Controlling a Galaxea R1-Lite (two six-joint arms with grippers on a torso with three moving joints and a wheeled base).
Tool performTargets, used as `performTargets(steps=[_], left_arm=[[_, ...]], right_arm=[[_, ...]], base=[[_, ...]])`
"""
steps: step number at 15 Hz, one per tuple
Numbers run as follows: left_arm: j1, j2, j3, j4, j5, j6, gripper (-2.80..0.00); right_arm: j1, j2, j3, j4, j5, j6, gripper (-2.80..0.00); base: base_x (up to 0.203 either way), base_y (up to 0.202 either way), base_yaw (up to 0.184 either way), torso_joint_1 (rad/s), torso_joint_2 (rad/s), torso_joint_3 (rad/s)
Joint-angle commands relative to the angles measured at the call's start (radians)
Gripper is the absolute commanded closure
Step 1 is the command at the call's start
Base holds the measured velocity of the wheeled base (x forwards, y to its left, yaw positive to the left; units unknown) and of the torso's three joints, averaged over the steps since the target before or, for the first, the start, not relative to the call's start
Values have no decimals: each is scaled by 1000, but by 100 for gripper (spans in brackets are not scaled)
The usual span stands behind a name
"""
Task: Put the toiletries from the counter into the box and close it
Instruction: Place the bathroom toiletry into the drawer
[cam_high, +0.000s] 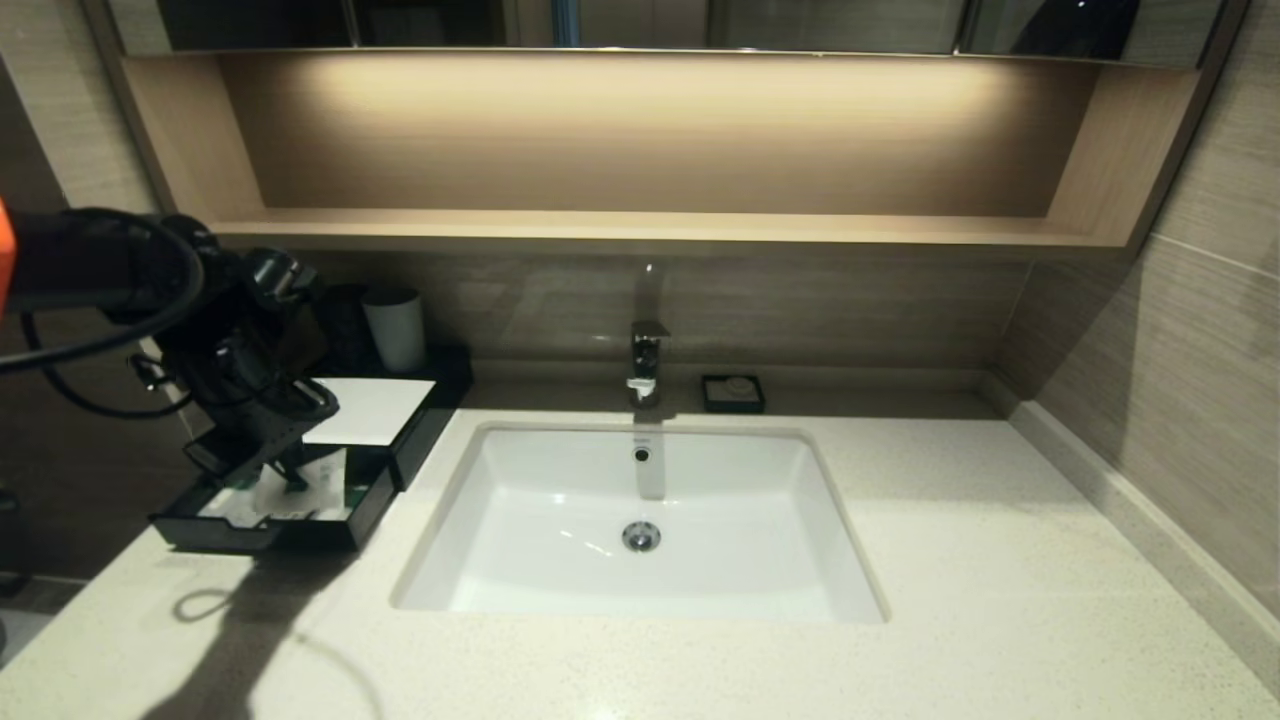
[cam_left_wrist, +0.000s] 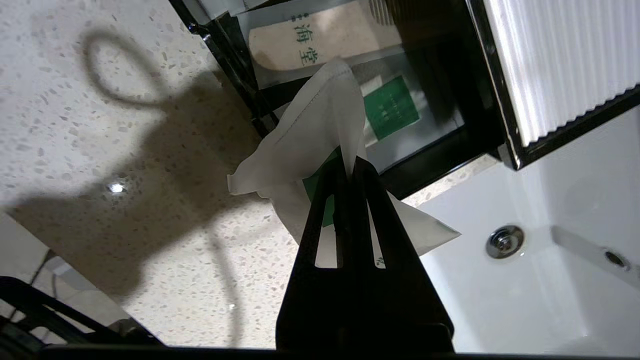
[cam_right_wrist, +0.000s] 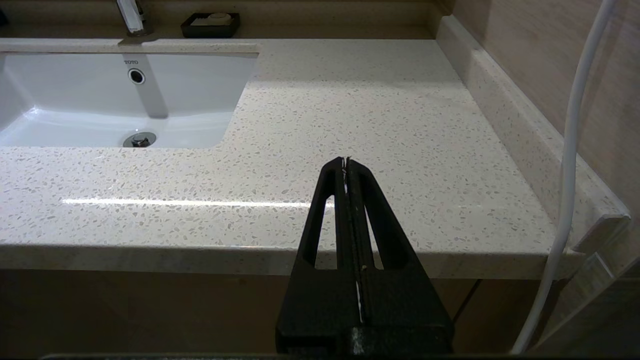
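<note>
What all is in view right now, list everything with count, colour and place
sachet: one, white with green label, held over the drawer's edge
drawer: one, black, pulled out of the box, wrapped items inside
box: one, black with white top, left of the sink
cups: two, one pale, one dark, behind the box
sink: one, white, set in the counter
counter: one, cream speckled
faucet: one, chrome, behind the sink
soap dish: one, black, right of the faucet
shelf: one, wooden, on the wall
left gripper: shut on the sachet
right gripper: shut, at the counter's front edge
</note>
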Motion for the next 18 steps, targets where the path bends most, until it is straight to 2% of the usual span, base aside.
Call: performTargets(steps=[1,5,7,10,11,15,18], left_arm=[[2,-25,1,23,1,70,0],[2,-52,18,32,1,267,0],[2,-67,24,32,2,342,0],[1,-73,62,29,2,518,0],[1,-66,64,22,2,558,0],[1,-35,47,-8,2,633,0],[-5,-17,38,-39,-1,628,0]], right_arm=[[0,0,0,0,0,0,0],[0,0,0,0,0,0,0],[0,0,2,0,0,0,0],[0,0,1,0,0,0,0],[0,0,2,0,0,0,0],[0,0,2,0,0,0,0],[0,0,2,0,0,0,0]], base=[[0,0,0,0,0,0],[0,0,0,0,0,0],[0,0,0,0,0,0],[0,0,0,0,0,0],[0,0,0,0,0,0],[0,0,0,0,0,0],[0,0,0,0,0,0]])
